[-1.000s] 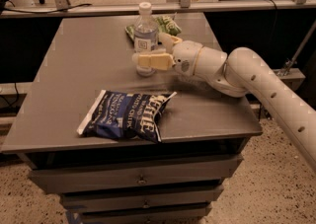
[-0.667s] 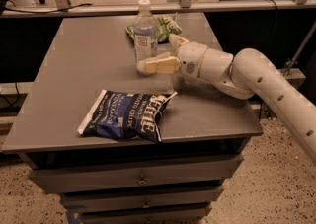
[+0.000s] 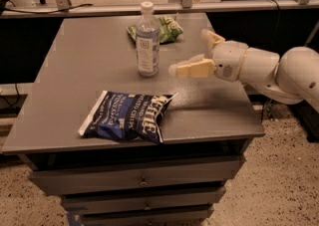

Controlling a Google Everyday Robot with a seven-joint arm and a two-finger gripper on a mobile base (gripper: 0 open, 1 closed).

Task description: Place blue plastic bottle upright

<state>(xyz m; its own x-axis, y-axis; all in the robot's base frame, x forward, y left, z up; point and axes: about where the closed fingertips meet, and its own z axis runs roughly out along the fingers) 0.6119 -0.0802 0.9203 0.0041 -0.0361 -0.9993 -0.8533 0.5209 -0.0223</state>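
Grey tabletop (image 3: 84, 65) carried everything, level and firm over a stack of drawers (image 3: 139, 180). Nearest lay the dark blue chip bag (image 3: 127, 115), flat and out of my way. My gripper (image 3: 188, 51) hung just right of the blue plastic bottle (image 3: 148, 41), fingers spread, holding nothing and not touching it. The bottle stood on its base, cap up, so I judged the placing done. Behind it lay a green packet (image 3: 167, 27), and beyond the table ran a low rail (image 3: 99, 10).
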